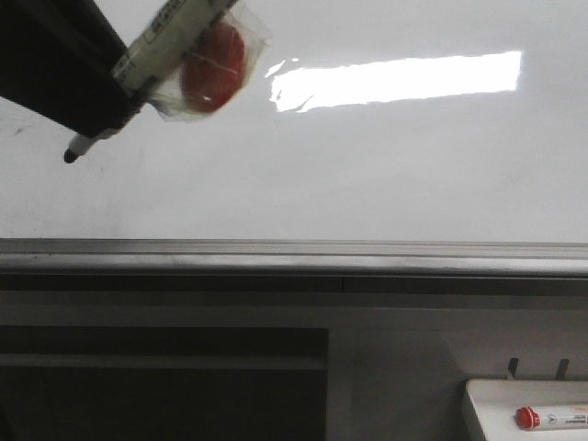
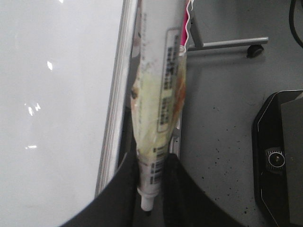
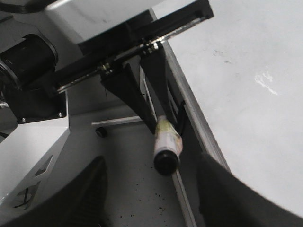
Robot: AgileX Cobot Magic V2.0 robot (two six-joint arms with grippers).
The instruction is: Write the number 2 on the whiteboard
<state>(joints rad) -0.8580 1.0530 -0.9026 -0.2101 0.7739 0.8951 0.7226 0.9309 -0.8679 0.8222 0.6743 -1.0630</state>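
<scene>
The left gripper was clamped on a marker at ten o'clock over the whiteboard; no number 2 showed. The right gripper gaped empty. The tip perhaps hovered; the taped wrap could slip, skewing strokes.

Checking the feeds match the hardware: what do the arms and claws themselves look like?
Both claws have matte black, smooth, tapered fingers: the left claw and the right claw. From the right wrist view, the left arm shows a black crossbar with small metal screws and black triangular finger mounts. A black cable is visible, but no printed markings are.
</scene>
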